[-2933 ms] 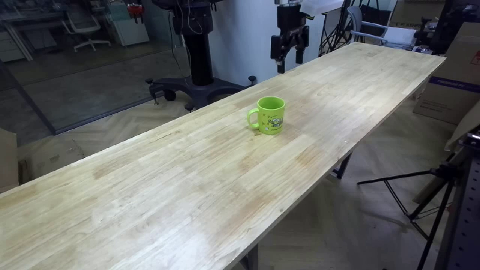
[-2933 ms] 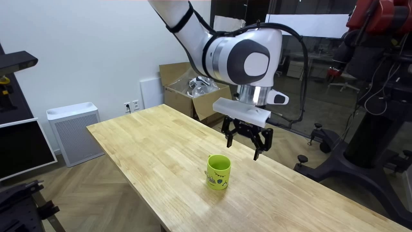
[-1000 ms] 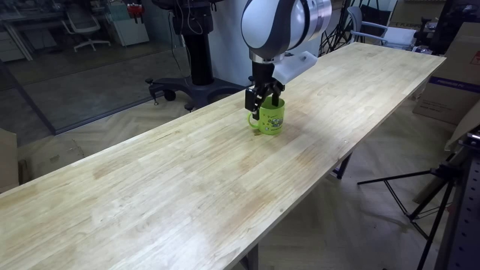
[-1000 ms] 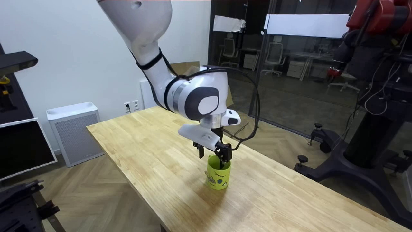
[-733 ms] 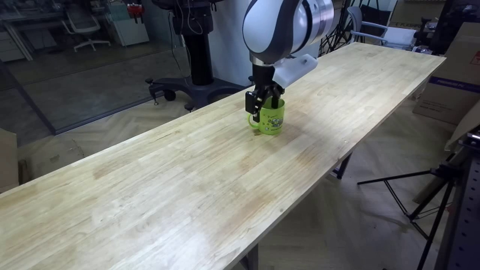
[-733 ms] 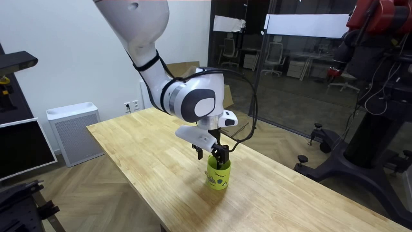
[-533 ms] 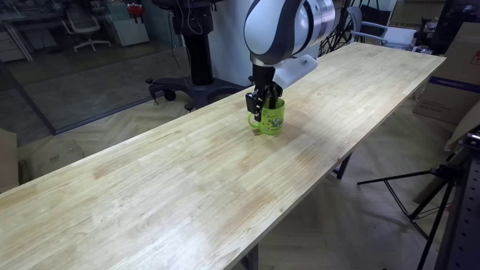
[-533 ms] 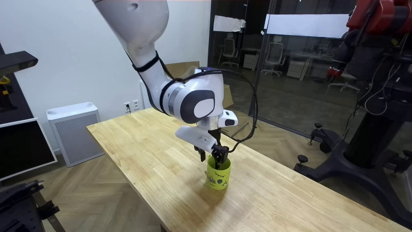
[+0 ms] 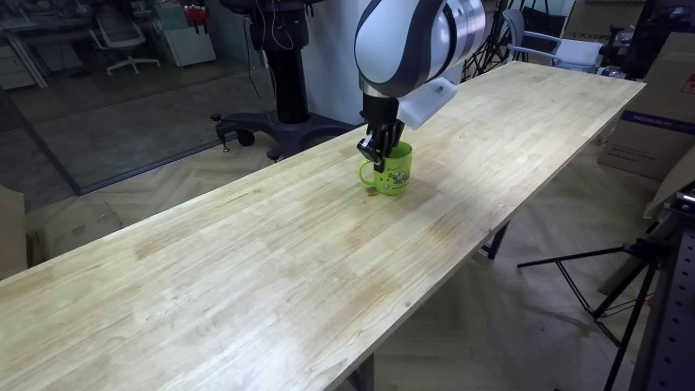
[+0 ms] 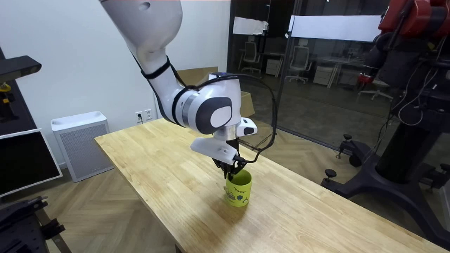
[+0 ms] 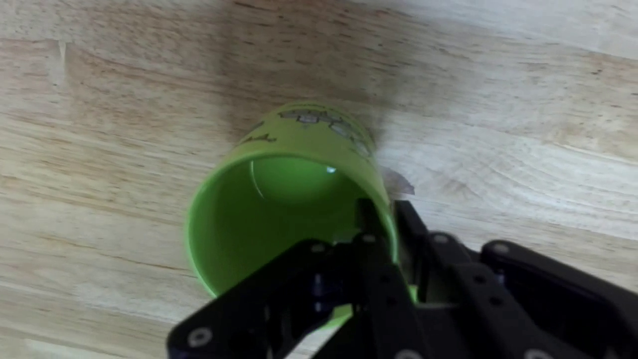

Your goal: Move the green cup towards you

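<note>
The cup (image 9: 399, 178) stands upright on the table (image 9: 271, 255); the gripper (image 11: 389, 214) is clamped on its wall, one finger (image 11: 368, 217) inside, one outside, as far as the blurred wrist view can show.

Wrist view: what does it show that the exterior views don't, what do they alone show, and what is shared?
Only the wrist view: the inner floor of the green mug.

Only the exterior views: the robot arm, in both; a tripod and wall outlets, each in an exterior view.

Shared: the green mug, the wooden table and the gripper at the mug's rim.
</note>
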You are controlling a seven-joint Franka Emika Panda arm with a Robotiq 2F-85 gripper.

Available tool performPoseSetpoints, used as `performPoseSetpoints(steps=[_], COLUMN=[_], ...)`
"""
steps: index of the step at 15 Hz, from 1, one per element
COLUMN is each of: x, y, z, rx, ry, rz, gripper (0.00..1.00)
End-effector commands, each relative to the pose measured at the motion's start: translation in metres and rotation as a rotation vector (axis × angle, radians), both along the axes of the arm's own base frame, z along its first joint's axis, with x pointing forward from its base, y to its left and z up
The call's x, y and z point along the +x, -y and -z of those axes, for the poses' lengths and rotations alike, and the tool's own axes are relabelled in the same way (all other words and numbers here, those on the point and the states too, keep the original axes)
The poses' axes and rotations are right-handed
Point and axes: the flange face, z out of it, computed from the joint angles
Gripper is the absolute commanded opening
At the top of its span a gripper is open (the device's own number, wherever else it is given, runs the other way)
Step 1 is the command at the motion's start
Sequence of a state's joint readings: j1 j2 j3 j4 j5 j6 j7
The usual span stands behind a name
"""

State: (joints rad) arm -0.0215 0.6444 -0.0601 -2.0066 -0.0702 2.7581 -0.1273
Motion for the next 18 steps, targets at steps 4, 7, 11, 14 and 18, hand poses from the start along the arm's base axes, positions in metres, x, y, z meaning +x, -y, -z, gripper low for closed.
performPoseSetpoints(steps=[4, 7, 11, 14, 18], x=[0.000, 0.004, -0.009, -0.027, -0.072], y=[-0.016, -0.033, -0.075, -0.098, -0.124], z=[-0.012, -0.014, -0.011, -0.009, -0.006], rx=[-0.021, -0.017, 0.044, 0.108, 0.216], ry=[-0.003, 0.009, 0.001, -0.001, -0.011], rz=[-0.254, -0.325, -0.323, -0.268, -0.105], gripper=[0.02, 0.02, 0.02, 0.02, 0.02])
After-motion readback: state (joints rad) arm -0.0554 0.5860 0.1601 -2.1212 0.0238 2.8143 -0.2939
